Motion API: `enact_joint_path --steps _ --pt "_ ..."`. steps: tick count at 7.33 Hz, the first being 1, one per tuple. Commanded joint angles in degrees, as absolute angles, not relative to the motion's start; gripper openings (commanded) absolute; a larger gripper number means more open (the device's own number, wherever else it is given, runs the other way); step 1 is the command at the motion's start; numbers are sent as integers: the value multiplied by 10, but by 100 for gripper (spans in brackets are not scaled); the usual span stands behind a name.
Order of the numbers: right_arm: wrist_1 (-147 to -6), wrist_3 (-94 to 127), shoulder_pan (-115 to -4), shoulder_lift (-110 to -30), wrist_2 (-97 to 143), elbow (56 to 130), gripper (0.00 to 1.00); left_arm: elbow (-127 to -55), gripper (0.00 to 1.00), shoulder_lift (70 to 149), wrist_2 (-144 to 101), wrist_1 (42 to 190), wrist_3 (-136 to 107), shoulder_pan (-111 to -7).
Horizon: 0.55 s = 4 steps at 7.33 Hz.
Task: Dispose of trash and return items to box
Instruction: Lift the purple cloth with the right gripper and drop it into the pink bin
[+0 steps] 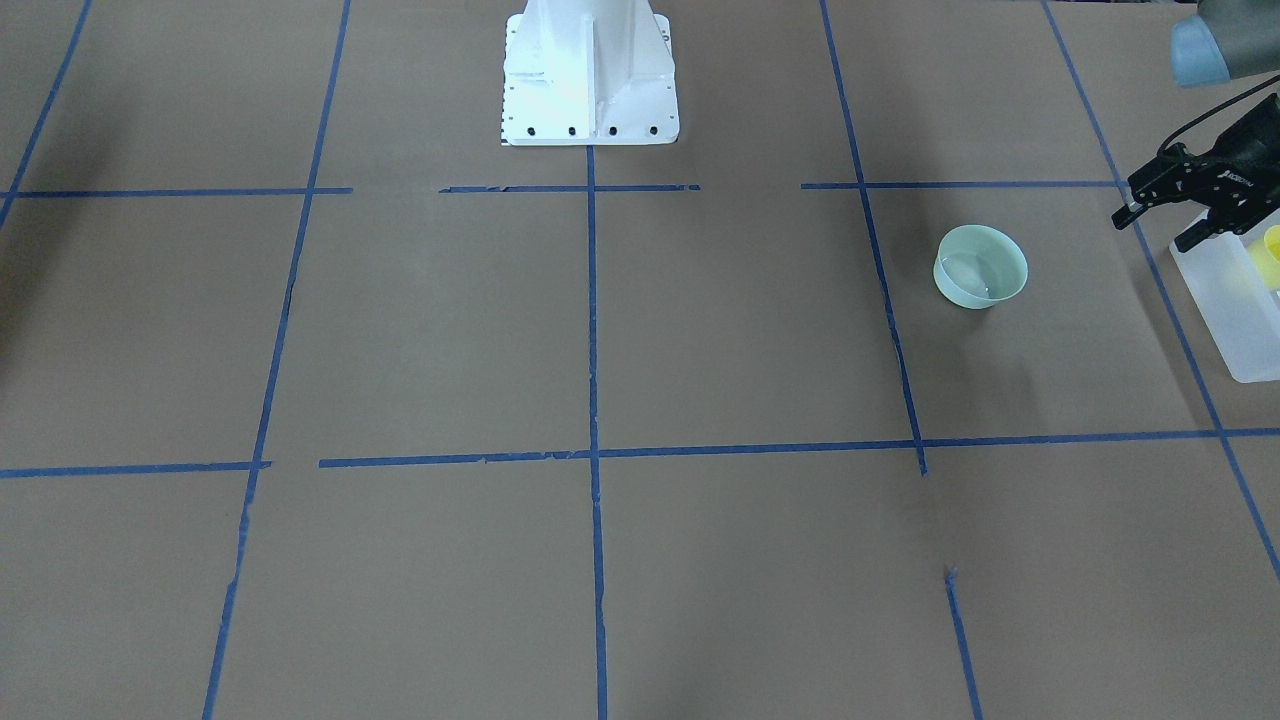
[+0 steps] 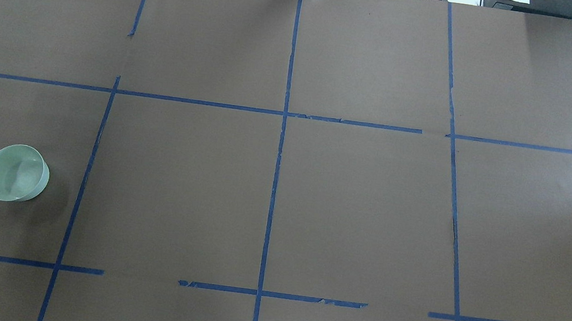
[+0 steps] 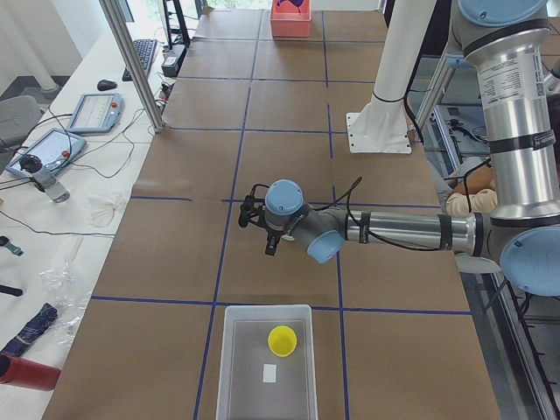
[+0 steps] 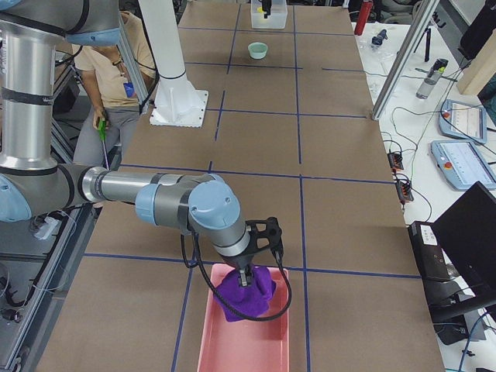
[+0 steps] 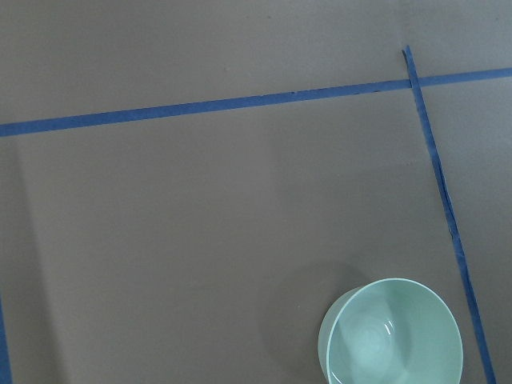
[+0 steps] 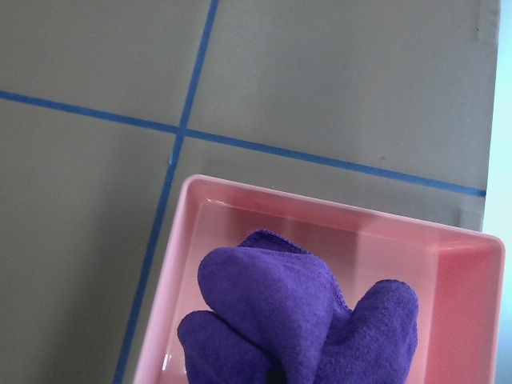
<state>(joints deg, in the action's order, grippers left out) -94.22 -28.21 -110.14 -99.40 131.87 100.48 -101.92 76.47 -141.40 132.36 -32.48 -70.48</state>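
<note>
The mint-green bowl [image 1: 981, 266] stands upright and empty on the brown table; it also shows in the overhead view [image 2: 16, 172] and the left wrist view [image 5: 392, 332]. The yellow cup [image 3: 282, 340] sits inside the translucent white box [image 3: 245, 367] at the table's left end. My left gripper [image 1: 1150, 232] hovers between the box [image 1: 1225, 300] and the bowl, open and empty. My right gripper [image 4: 248, 277] holds a purple cloth [image 4: 246, 293] above a pink tray [image 4: 232, 349]. It is closed on the cloth.
Blue tape lines grid the brown table. The white robot base [image 1: 588, 75] stands at the table's middle edge. The pink tray [image 6: 336, 216] under the cloth [image 6: 280, 312] is at the right end. A person [image 4: 116, 70] stands behind the robot.
</note>
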Motion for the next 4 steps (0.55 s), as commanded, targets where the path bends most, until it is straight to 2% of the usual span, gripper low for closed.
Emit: enact_joint_path --steps 1,3,4 --pt "-936 -339 -1118 -985 1309 935 0 -1018 100 765 -1413 1353 -376 -669" --pt "-912 -334 -1116 -994 1310 891 0 -1020 100 764 -1411 1357 -377 -661" --pt "-889 -324 -1094 -997 1313 863 4 -1026 100 763 -1384 1356 -378 -640"
